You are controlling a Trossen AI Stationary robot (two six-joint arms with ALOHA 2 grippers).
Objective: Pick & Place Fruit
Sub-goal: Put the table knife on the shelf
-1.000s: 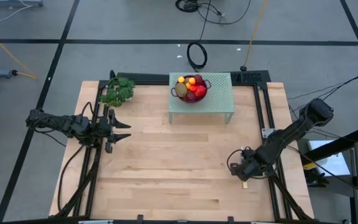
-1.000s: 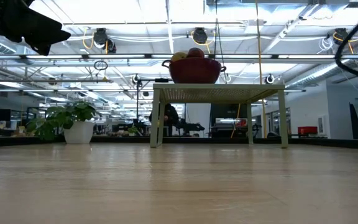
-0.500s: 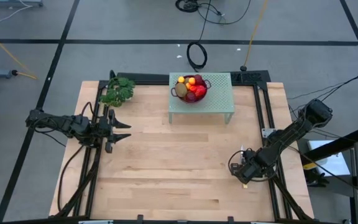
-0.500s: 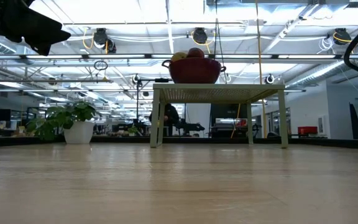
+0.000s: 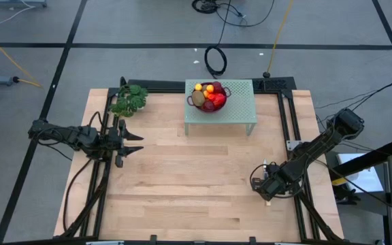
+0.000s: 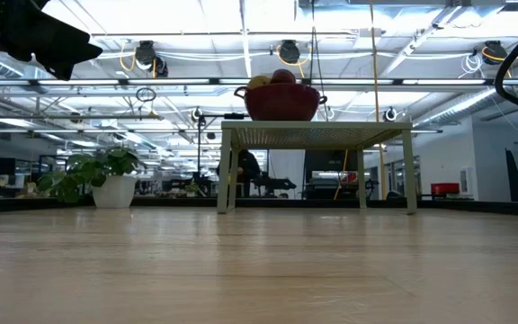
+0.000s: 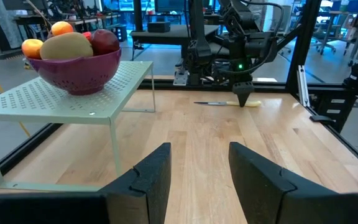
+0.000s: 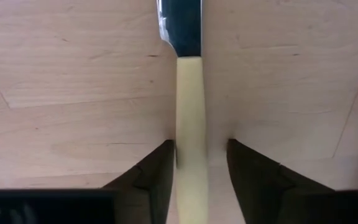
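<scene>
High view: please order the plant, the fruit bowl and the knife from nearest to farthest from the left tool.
From the left tool:
1. Plant, at the table's far left corner.
2. Fruit bowl, on the small green stand at the far edge.
3. Knife, across the table, under the right tool.

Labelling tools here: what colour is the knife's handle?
Pale yellow; the knife handle shows best in the right wrist view, between the right gripper's fingers.
</scene>
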